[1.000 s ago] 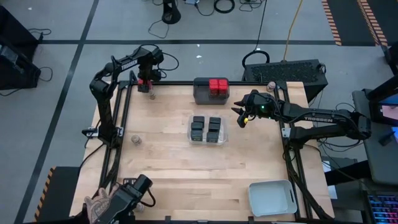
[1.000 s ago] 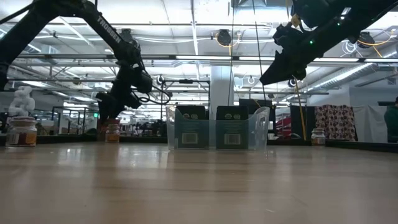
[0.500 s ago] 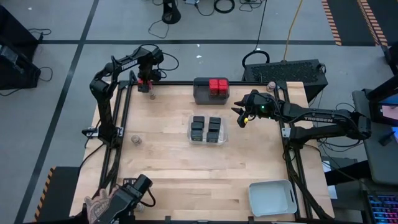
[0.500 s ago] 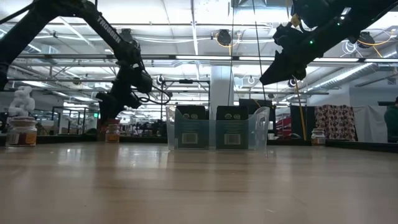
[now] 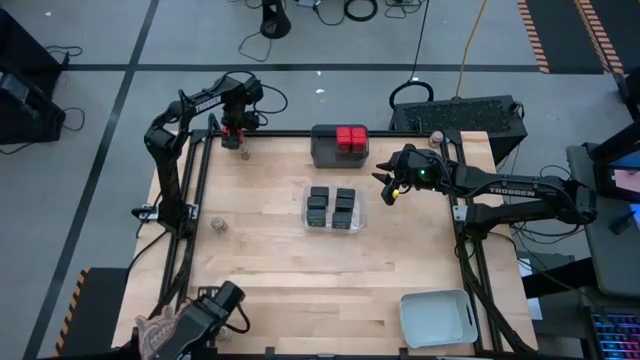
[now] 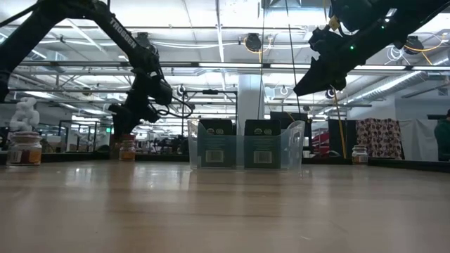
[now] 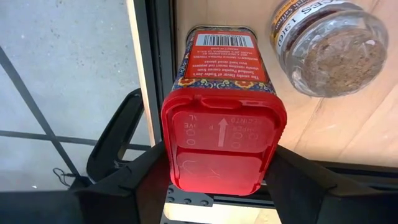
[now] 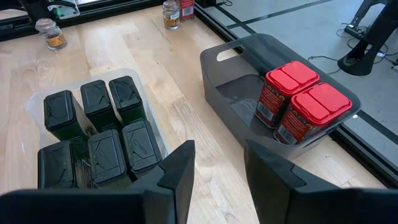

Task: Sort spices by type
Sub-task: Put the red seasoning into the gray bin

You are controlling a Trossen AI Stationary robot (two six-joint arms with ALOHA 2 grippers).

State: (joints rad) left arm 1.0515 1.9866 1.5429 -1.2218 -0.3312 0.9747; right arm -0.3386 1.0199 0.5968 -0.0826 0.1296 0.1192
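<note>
Nothing visibly moved since earlier. Left claw (image 7: 217, 180) is clamped on a red-lidded tin (image 7: 222, 134), a jar (image 7: 329, 46) just beside. Right claw (image 8: 217, 165) hovers, fingers apart.

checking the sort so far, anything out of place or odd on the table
Mostly tidy. The pale grey tray holds nothing, while round jars sit loose: one near the left edge, one at the far right corner, one beside the left gripper's red-topped tin.
</note>
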